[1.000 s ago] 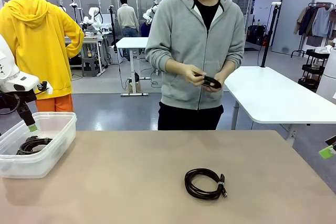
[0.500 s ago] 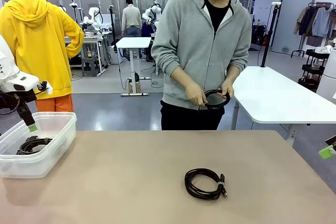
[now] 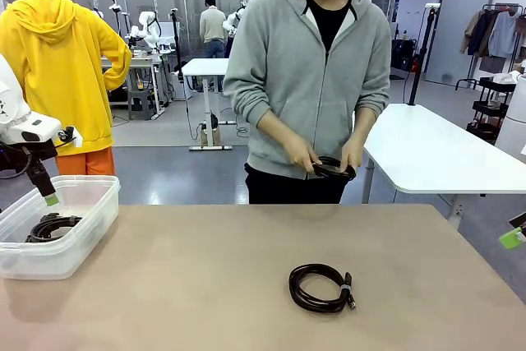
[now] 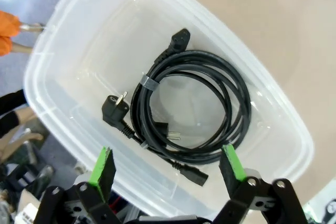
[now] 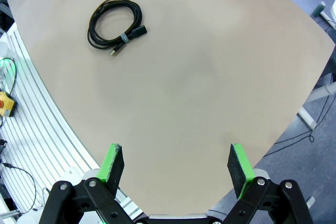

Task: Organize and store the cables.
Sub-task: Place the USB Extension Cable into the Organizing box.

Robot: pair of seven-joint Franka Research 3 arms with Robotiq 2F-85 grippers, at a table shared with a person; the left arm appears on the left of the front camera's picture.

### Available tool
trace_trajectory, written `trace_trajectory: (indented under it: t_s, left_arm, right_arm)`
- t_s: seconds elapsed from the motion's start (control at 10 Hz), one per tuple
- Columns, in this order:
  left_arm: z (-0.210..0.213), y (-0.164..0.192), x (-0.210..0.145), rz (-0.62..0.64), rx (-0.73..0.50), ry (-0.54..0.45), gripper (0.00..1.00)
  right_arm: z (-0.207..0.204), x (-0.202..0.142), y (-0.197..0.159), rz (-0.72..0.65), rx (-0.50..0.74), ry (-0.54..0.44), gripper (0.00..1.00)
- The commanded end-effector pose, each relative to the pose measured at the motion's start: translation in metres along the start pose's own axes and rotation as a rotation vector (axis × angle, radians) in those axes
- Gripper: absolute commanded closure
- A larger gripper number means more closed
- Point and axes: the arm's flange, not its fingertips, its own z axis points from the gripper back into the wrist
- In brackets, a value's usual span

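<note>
1. A plain tan table (image 3: 205, 285) fills the foreground of a workshop room, with other tables behind it. The table's middle is left bare, likely as working space.
2. Nearest, one coiled cable (image 3: 320, 288) lies flat on the table, banded so that it keeps its round shape. It is judged to be waiting for pick-up.
3. The right gripper (image 5: 176, 153) is held above the table's edge, well apart from that coil. Its fingers are spread and nothing is held between them.
4. At the table's left edge stands one clear plastic bin (image 3: 90, 203), evidently the store for the cables.
5. One black bundle (image 4: 194, 108) lies flat on the bin's floor. Four plug ends are counted on it, so it is two cords wound together.
6. The left gripper (image 4: 167, 156) hangs directly over the bin. It is released, and nothing is gripped between its green pads.
7. At the far side, a third coil (image 3: 333, 168) is held in the person's hands (image 3: 306, 156) at waist height. It is apparently being wound tidy before it is set down.
8. Counted in all: three coils, one bin and two grippers.
</note>
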Motion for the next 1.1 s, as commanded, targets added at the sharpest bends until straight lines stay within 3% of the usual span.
trace_trajectory:
  t_s: [0.0, 0.2, 0.4, 0.6, 0.7, 1.0]
  left_arm:
    - [0.04, -0.018, -0.01, 0.121, -0.002, -0.047, 0.0]
    - [0.071, -0.066, -0.055, 0.219, -0.039, -0.157, 0.0]
    - [0.071, -0.121, -0.1, 0.26, -0.055, -0.266, 0.0]
    - [0.071, -0.177, -0.138, 0.168, -0.031, -0.427, 0.0]
    - [0.065, -0.188, -0.147, 0.102, -0.012, -0.466, 0.0]
    - [0.06, -0.212, -0.147, -0.088, 0.037, -0.48, 0.0]
  right_arm:
    - [0.0, 0.003, 0.0, -0.006, 0.005, -0.007, 0.0]
    - [0.0, 0.003, 0.0, -0.006, 0.005, -0.007, 0.0]
    - [0.0, 0.003, 0.0, -0.006, 0.005, -0.007, 0.0]
    - [0.0, 0.003, 0.0, -0.006, 0.005, -0.007, 0.0]
    - [0.0, 0.003, 0.0, -0.006, 0.005, -0.007, 0.0]
    - [0.0, 0.003, 0.0, -0.006, 0.005, -0.007, 0.0]
